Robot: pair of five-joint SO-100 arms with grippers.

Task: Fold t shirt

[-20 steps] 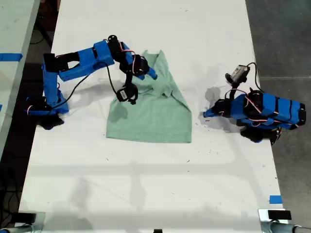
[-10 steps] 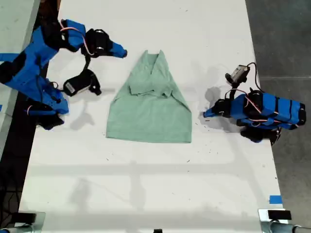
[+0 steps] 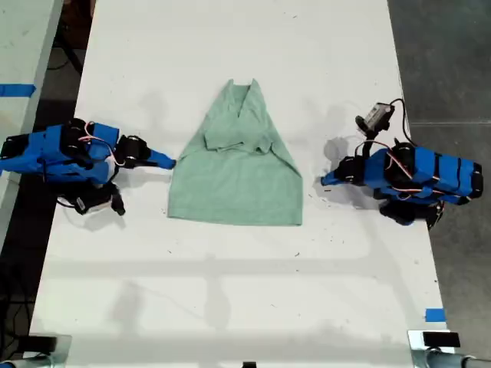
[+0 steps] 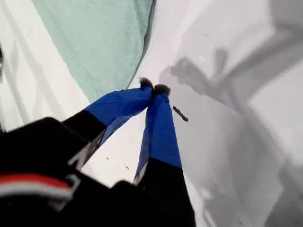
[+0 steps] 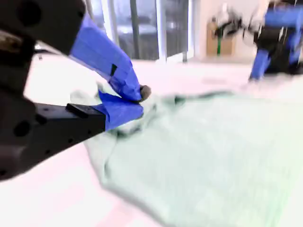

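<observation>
**Folding the t shirt: one arm parked, the other moving**

Lying on the desk (image 3: 230,291), the t shirt (image 3: 238,172) sits between my first gripper (image 4: 154,89) and my second gripper (image 5: 135,101), both closed and empty. Next fold probably needs a grip on a hem corner.

The exterior view is bright, evenly lit and sharp; the white matte counter (image 3: 230,307) carries only soft grey shadows beside each blue arm. In the first wrist view, the first end effector (image 4: 154,88) is crisp, while broad, soft-edged grey shadows spread over the counter just beyond its tips. The second wrist view is smeared by motion blur: the pale mint-green cloth t-shirt (image 5: 213,156) beyond the second end effector (image 5: 137,99) lacks texture, and the background windows glare.
</observation>
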